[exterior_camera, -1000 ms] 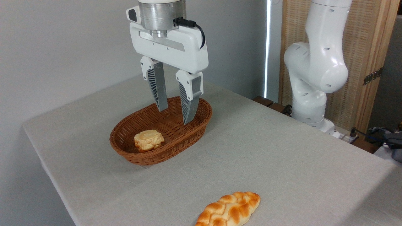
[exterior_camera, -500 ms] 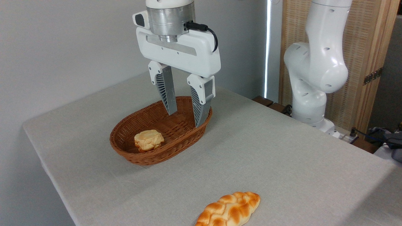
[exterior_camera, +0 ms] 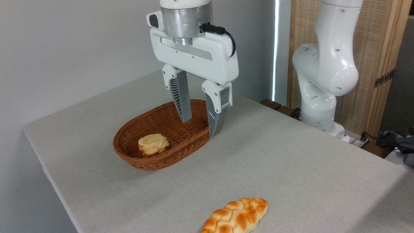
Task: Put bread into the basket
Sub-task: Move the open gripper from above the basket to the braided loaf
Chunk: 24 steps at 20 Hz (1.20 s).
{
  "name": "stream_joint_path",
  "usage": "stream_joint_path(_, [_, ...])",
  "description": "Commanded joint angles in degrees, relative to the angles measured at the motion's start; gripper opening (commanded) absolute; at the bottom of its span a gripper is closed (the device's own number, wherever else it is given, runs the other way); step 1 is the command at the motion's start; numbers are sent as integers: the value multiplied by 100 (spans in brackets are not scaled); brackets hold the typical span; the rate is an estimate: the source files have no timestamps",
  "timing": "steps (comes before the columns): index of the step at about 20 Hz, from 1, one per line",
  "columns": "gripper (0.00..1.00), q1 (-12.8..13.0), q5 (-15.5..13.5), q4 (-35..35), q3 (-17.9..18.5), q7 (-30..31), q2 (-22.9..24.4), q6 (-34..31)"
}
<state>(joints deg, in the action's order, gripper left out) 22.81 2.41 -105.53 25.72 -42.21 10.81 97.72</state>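
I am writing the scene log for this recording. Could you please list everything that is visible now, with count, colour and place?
braided loaf: 1, golden-orange, on the table near the front edge, outside the basket
basket: 1, brown wicker, on the table left of centre
small bun: 1, pale golden, inside the basket
table: 1, light grey cloth cover
wooden panel: 1, light brown, behind the arm at the right
gripper: 1, white with grey fingers, open, empty, over the basket's right end
robot arm: 1, white, at the right rear
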Motion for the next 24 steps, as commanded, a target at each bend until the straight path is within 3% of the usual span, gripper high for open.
stream_joint_path(1, [100,57,93,-108,310,-411,9,115])
stream_joint_path(4, [100,57,364,-344,469,-437,18,273])
stream_joint_path(8, [100,48,760,-1003,591,-543,18,1054])
stream_joint_path(13, [100,57,805,-1365,987,-771,-78,1741])
stream_joint_path(18, [100,57,813,-1725,1023,-806,-228,2206])
stream_joint_path(21, [100,57,1076,-1875,1119,-798,-359,2462])
stream_joint_path(24, [100,57,1086,-1884,1181,-806,-465,2629])
